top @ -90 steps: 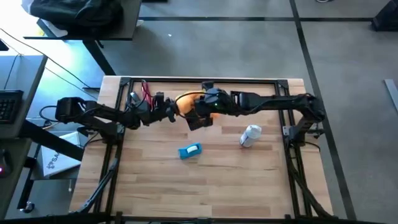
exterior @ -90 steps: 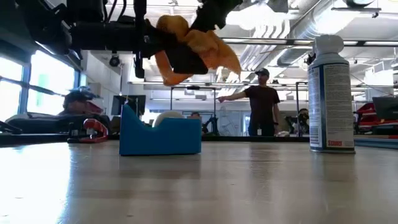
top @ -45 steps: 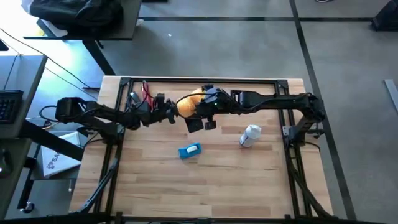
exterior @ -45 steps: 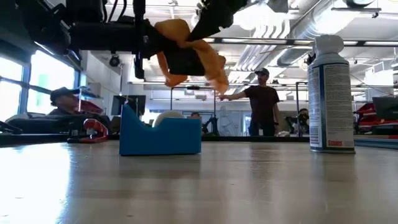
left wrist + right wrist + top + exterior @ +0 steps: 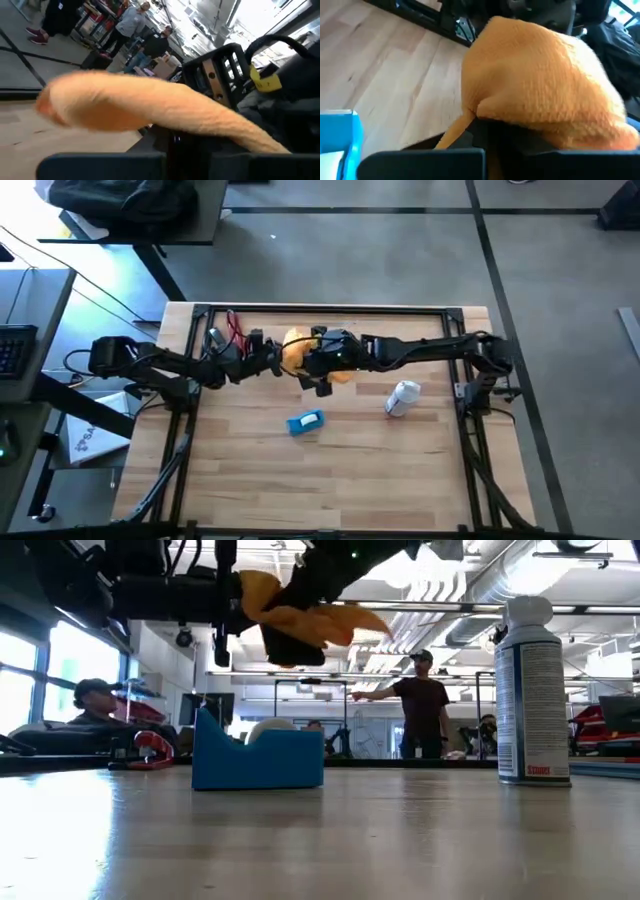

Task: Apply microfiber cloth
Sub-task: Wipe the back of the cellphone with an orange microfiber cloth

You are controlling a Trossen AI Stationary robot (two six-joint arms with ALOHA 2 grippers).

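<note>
Microfiber cloth (image 5: 293, 348): the orange cloth is hanging bunched in the air above the rear middle of the table (image 5: 330, 470), between the two grippers; in the low view (image 5: 290, 615) it is sitting clear of the tabletop, above the blue block.

Right gripper (image 5: 312, 360): the right arm is reaching across from the right side of the table; its gripper is sitting against the cloth, which is draping over its fingers in the right wrist view (image 5: 545, 95). The fingers appear to be clamping the fabric.

Left gripper (image 5: 272, 360): the left arm is extending from the left side; its gripper is meeting the cloth at its left edge. The cloth is stretching across the middle of the left wrist view (image 5: 150, 110); whether these fingers are closed or apart cannot be told.

Black object: a dark item is hanging at the cloth's underside (image 5: 292, 645) in the low view; what it is cannot be told.

Blue block (image 5: 306, 422): resting on the table, in front of the grippers and apart from them.

Spray can (image 5: 402, 397): standing on the table right of the blue block in the high view; appearing upright in the low view (image 5: 532, 690).

Red cables (image 5: 234, 328): lying at the rear left of the table.

People: several are standing in the room beyond the table (image 5: 420, 705).
</note>
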